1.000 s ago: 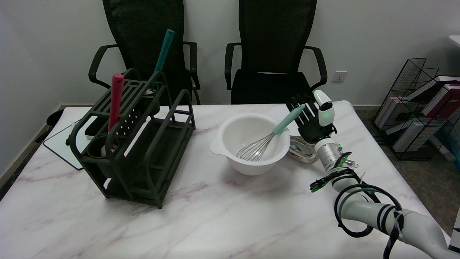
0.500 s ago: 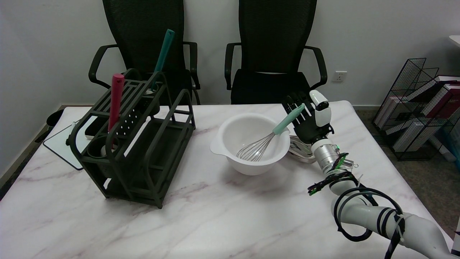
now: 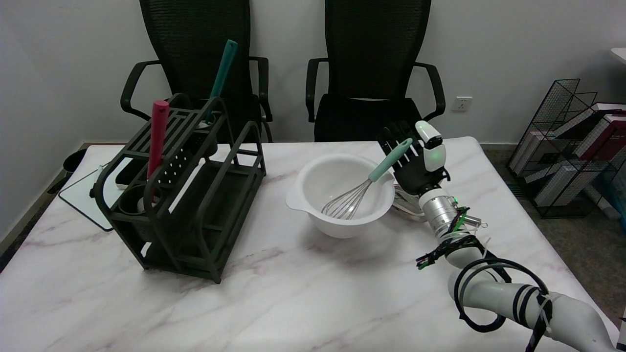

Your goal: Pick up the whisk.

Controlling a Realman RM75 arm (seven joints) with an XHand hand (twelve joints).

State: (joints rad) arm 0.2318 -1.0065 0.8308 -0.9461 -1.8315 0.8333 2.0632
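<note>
Head view shows a white marble-patterned table [image 3: 274, 298] with a round white plastic mixing bowl [image 3: 341, 194] near its centre. A steel-wire whisk with a mint-green handle [image 3: 364, 183] leans in that bowl: the wire loops rest on the bowl's inside, and the handle rises over the rim toward two o'clock.

From the lower right, the white right arm reaches in, and its black-and-white right hand [image 3: 414, 156] stands upright at about three o'clock from the bowl, just beside the rim. Its fingers [image 3: 391, 139] are spread and extended upward, holding nothing. The handle's tip crosses in front of the palm; whether it touches the hand cannot be told.

A clear, shiny object [image 3: 404, 201] lies on the table between the bowl and the wrist, partly hidden.

At nine o'clock from the bowl stands a dark green metal rack [image 3: 195, 195], with a red-handled utensil [image 3: 157, 137] upright at its near end and a teal-handled utensil [image 3: 222, 68] leaning at its far end. Two black mesh office chairs [image 3: 374, 73] stand beyond the table's far edge.
</note>
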